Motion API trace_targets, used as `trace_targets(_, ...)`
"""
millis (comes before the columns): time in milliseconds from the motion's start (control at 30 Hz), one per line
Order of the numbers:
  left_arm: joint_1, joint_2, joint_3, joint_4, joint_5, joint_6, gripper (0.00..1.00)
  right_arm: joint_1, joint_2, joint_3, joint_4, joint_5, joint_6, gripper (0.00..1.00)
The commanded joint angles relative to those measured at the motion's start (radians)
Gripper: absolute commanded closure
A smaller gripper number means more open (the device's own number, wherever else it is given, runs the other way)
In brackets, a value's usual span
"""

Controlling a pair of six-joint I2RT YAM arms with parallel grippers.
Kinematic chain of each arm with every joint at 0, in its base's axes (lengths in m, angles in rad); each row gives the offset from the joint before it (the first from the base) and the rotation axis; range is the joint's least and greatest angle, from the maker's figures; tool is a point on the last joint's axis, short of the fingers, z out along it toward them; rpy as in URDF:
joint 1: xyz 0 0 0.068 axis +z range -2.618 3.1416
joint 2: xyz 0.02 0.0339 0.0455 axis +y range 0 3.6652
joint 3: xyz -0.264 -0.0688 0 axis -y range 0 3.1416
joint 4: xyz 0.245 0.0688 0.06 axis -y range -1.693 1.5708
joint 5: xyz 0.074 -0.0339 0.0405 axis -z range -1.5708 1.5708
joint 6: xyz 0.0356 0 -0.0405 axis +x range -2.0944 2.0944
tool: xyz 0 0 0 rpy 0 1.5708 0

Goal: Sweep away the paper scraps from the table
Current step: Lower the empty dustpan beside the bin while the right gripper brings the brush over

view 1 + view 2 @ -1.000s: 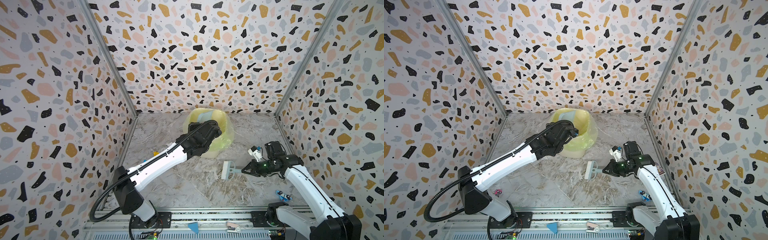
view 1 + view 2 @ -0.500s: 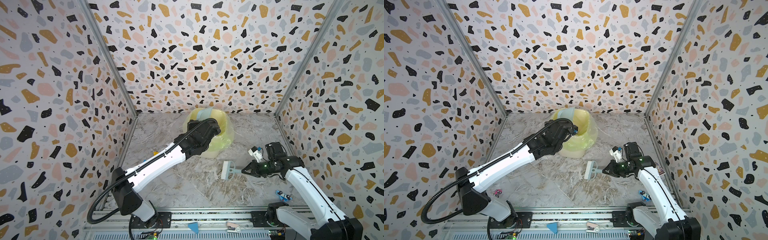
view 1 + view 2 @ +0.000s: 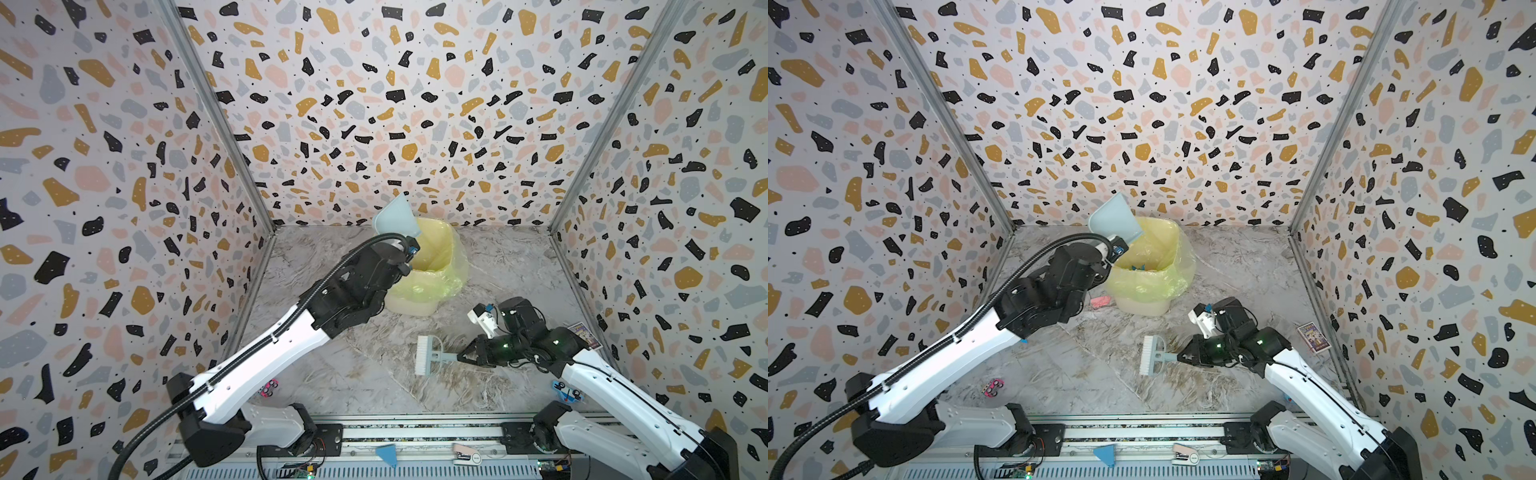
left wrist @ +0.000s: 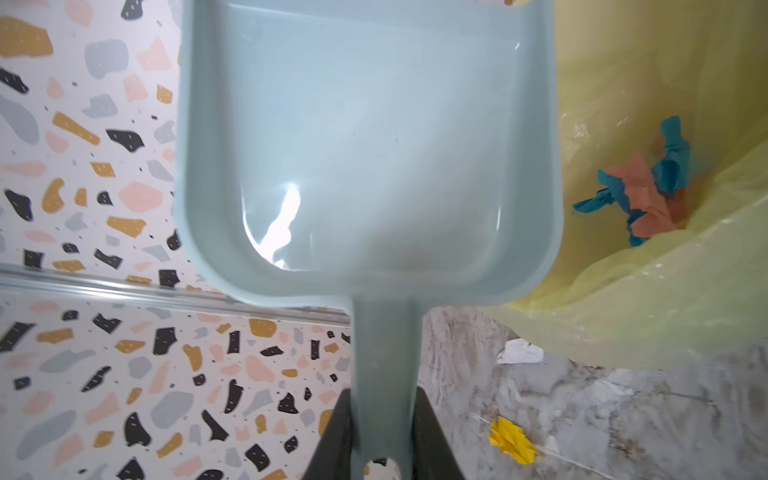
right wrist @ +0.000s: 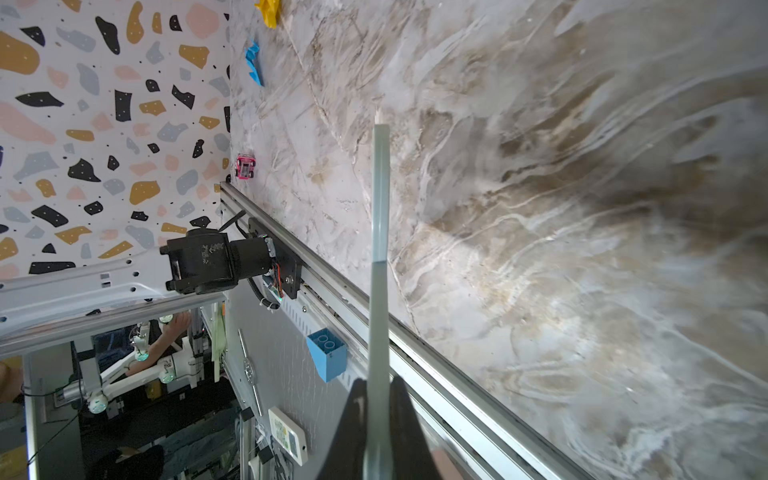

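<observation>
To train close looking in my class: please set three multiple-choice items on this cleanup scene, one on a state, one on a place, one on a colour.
1. What is the right gripper doing?
A. Shut on the brush by its handle
B. Open and empty
C. Shut on a cup

2. Where is the dustpan?
A. Lying flat under the brush
B. Held up at the rim of the bin by the left gripper
C. In the right gripper

3. What colour is the bin's liner bag?
A. Black
B. Red
C. Yellow

Key:
1 A: the right wrist view shows the jaws clamped on the handle.
2 B: both top views show it tilted up at the rim.
3 C: yellow plastic drapes over the bin.
</observation>
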Motion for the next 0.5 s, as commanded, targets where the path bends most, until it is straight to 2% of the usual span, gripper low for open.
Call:
trace_targets(0, 0.004, -0.081, -0.079, -0.001, 0.081, -0.253, 1.0, 0.094, -0.014, -0.033, 0.219, 0.09, 0.17, 1.0)
trace_targets(100, 0.017, -0.165, -0.154, -0.012, 0.125, -0.359, 1.0, 0.184, 0.027, -0.065, 0.371, 0.141, 0.241, 1.0)
trace_targets(233, 0.051, -0.261, -0.241, -0.04, 0.195, -0.474, 1.0, 0.293, 0.17, -0.048, 0.595, 0.19, 0.292, 1.0)
trace_targets(467, 0.122, -0.377, -0.308, -0.082, 0.241, -0.572, 1.0, 0.431, 0.526, 0.15, 0.849, 0.179, 0.304, 1.0)
